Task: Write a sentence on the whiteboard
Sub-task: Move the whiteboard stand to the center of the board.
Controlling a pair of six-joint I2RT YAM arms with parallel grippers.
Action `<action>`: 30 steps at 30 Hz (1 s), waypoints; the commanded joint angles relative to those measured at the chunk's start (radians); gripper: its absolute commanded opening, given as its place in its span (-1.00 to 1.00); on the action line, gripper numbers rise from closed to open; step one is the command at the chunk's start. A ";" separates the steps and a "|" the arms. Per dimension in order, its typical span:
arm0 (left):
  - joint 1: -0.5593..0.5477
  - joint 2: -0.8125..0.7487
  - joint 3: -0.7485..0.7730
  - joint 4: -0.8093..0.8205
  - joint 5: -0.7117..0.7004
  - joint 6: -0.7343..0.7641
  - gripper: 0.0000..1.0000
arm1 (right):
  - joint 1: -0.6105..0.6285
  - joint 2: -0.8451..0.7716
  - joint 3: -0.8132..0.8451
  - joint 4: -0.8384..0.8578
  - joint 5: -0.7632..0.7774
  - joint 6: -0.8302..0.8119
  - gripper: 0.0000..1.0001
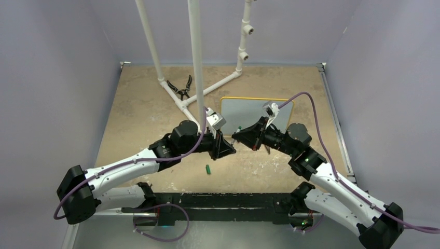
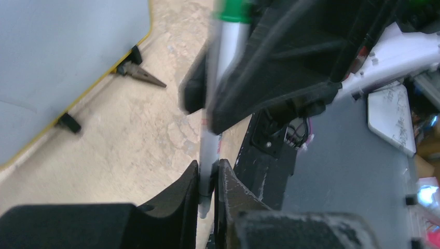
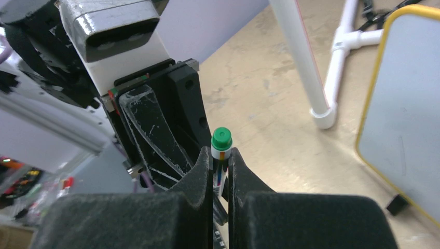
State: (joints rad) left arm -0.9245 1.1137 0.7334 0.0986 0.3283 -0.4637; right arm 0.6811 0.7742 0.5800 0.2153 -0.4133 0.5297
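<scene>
The whiteboard [image 1: 244,110] is pale grey-white with a yellow rim, the marker [image 3: 221,144] white and green-ended, the table [image 1: 135,114] mottled tan.

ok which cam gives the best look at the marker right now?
Right wrist: the marker is sharp, green end and striped label visible, clamped in the right gripper. Left wrist shows its white barrel, motion-blurred and partly hidden by the right gripper. Top external shows only a speck of it between the arms.

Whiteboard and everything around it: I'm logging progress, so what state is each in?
whiteboard: blank, nothing written.
marker: held off the board by both grippers.
left gripper: shut on marker.
right gripper: shut on marker.
green cap: off, lying loose.
</scene>
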 commanded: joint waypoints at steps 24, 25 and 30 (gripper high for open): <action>-0.002 0.118 0.174 -0.462 0.373 0.443 -1.00 | 0.001 0.134 0.145 -0.379 -0.390 -0.167 0.23; -0.002 0.123 0.175 -0.464 0.377 0.444 -1.00 | 0.000 0.142 0.144 -0.386 -0.400 -0.175 0.17; -0.002 0.144 0.178 -0.461 0.400 0.444 -1.00 | 0.001 0.175 0.137 -0.381 -0.442 -0.188 -0.02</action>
State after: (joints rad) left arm -0.9295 1.2430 0.8627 -0.3630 0.6716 -0.0555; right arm 0.6804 0.9375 0.6964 -0.1677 -0.7643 0.3759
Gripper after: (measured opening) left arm 0.084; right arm 0.514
